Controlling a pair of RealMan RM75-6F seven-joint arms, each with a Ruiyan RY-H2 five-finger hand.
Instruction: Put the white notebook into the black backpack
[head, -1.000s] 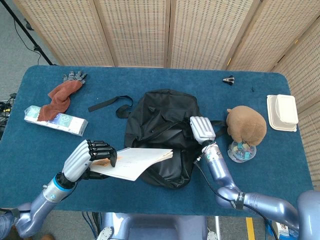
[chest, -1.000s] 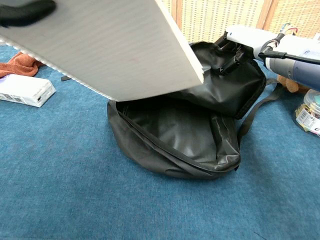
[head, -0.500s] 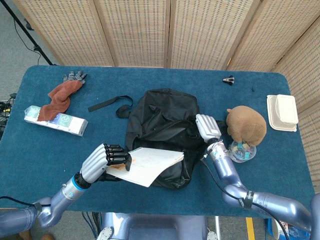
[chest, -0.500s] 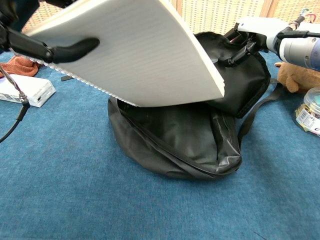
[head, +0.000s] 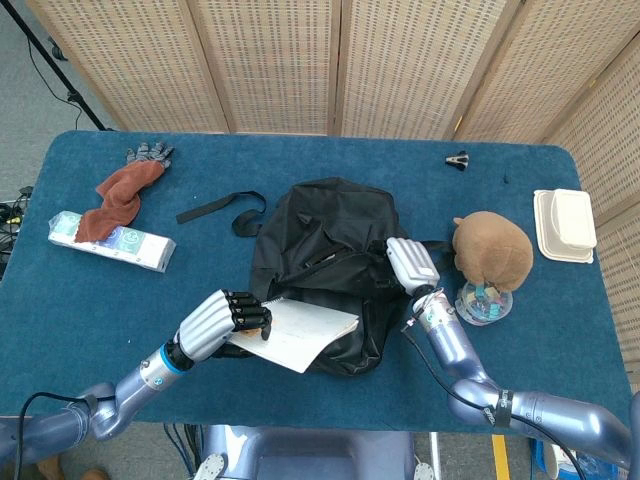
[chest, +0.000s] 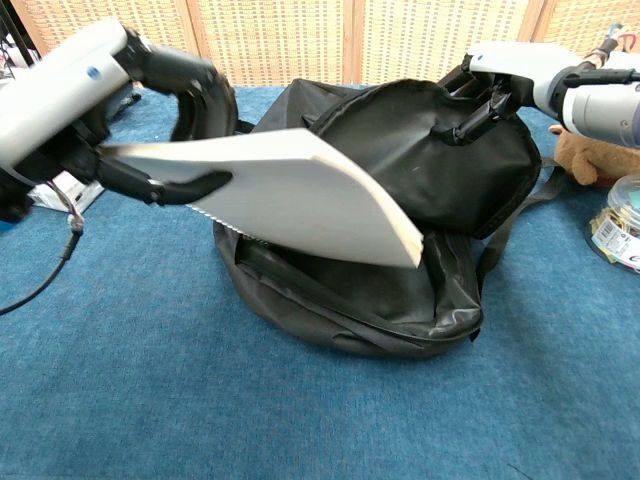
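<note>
nearest the robot, the left hand (chest: 110, 110) grips the white notebook (chest: 290, 195) by its spiral edge, thumb under and fingers curled over the top, holding it nearly flat with the far corner tipped down over the mouth of the black backpack (chest: 420, 290). from the head view the notebook's leading half lies across the opening, but it looks not yet inside; whether its corner touches the bag's lining cannot be told. just beyond, the right hand (chest: 500, 75) grasps the backpack's upper flap and lifts it, so the opening gapes toward the notebook. the step in hand appears to be the insertion itself. the next move likely calls for sliding the notebook forward and down under the raised flap, with the right hand holding the mouth wide until the book clears the zip edge, then letting go of the spine. further off, a brown plush toy (head: 492, 250) leans by a small jar (head: 484, 302), both close to the right arm. at the far side lie a rust cloth (head: 120, 197) and a white clamshell box (head: 565, 225).
</note>
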